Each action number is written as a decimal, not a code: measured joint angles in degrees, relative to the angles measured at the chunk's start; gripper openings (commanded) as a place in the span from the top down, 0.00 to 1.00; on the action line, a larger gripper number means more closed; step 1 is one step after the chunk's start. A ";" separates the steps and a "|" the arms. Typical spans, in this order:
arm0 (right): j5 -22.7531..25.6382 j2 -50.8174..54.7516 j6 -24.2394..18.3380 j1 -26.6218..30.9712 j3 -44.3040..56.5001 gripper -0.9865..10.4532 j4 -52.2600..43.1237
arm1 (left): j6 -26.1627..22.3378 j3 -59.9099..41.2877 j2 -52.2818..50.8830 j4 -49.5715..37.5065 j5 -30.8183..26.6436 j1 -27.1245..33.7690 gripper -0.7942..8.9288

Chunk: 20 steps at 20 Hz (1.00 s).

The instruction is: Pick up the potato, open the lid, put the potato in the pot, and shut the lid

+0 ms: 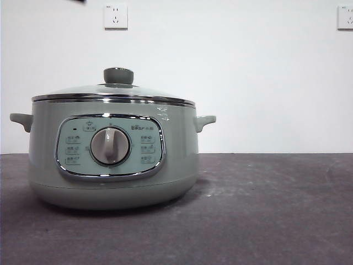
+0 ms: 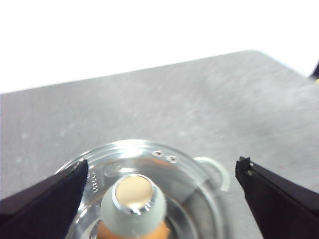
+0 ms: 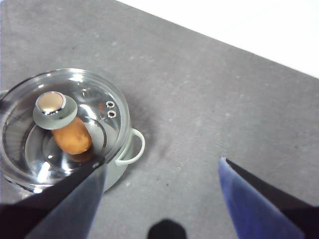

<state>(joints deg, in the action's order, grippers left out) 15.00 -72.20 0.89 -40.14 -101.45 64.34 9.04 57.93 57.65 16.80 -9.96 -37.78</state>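
The pale green pot (image 1: 113,160) stands on the dark table at the left of the front view, dial facing me. Its glass lid (image 1: 110,91) sits shut on the chrome rim, knob (image 1: 118,75) on top. Through the glass the orange-brown potato (image 3: 73,135) lies inside the pot (image 3: 122,149), partly under the knob (image 3: 55,110). My left gripper (image 2: 162,186) hangs open above the lid (image 2: 174,194), its jaws well apart on either side of the knob (image 2: 133,205), touching nothing; a sliver of potato (image 2: 162,232) shows below. My right gripper (image 3: 162,196) is open, raised beside the pot over bare table.
Grey matte table (image 1: 265,210) stretches to the right of the pot. A white wall with two sockets (image 1: 116,16) (image 1: 345,17) stands behind. A black arm tip (image 1: 79,1) shows at the top edge of the front view.
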 measured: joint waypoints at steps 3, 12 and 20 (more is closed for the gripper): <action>0.00 5.46 0.00 0.00 12.22 0.63 -10.88 | -0.28 0.00 -7.17 6.75 -0.02 -2.21 0.72; 0.00 22.01 1.16 0.00 51.47 0.92 -41.68 | -2.60 -4.63 -13.14 13.84 -10.36 -6.86 0.93; 0.24 26.21 5.29 0.00 62.58 0.91 -45.88 | -2.47 -15.54 -16.74 9.88 -12.13 -11.26 0.92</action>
<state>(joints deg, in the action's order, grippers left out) 15.25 -46.00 6.17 -40.14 -38.87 18.46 6.57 42.39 40.91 26.68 -22.09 -49.04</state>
